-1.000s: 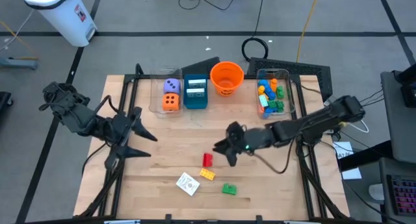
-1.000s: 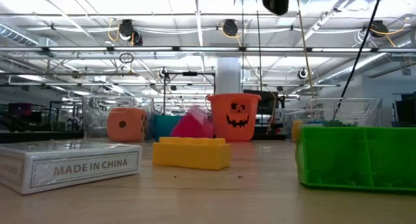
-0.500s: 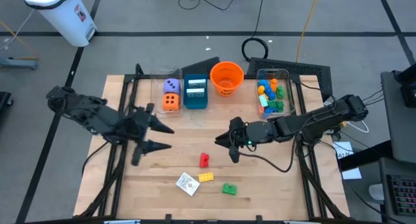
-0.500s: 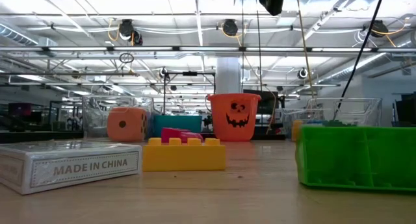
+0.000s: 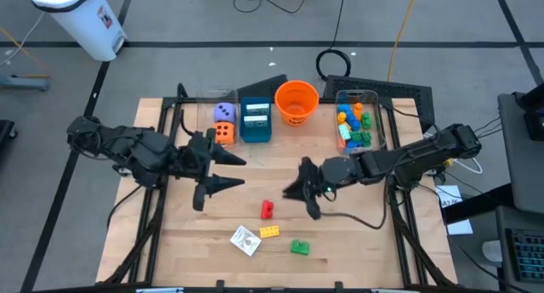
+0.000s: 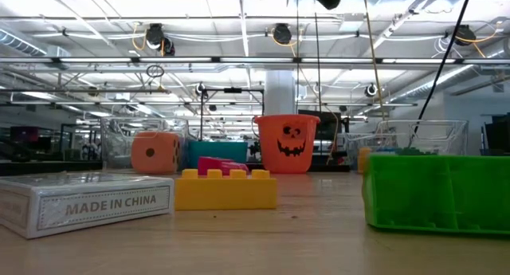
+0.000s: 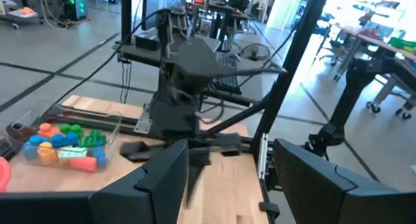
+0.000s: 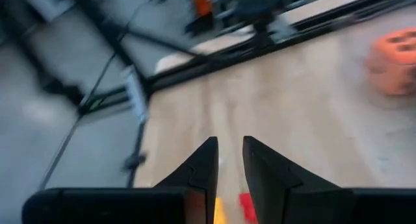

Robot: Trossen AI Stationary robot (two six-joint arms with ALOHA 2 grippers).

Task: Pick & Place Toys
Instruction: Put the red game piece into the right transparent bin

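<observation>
A red brick (image 5: 267, 210) lies flat on the wooden table, left of my right gripper (image 5: 299, 200). That gripper hovers above the table with its fingers (image 8: 207, 160) a narrow gap apart and nothing between them. Nearer the front edge lie a yellow brick (image 5: 269, 232), a green brick (image 5: 299, 247) and a white card pack (image 5: 245, 239). My left gripper (image 5: 231, 171) hangs partly open over the table's left middle, holding nothing. An orange die (image 5: 223, 133) and a purple die (image 5: 223, 113) sit in a clear bin at the back.
Along the far edge stand a teal box (image 5: 255, 121), an orange bucket (image 5: 296, 102) and a clear bin (image 5: 354, 127) with several coloured bricks. Bare wood lies between the two grippers and the bins.
My left gripper has swung toward the table's right, nearer the middle. My right gripper has rolled about its own axis and risen a little. The red brick, tilted a second ago, has dropped flat. The yellow brick has turned about and shifted slightly toward the near edge.
</observation>
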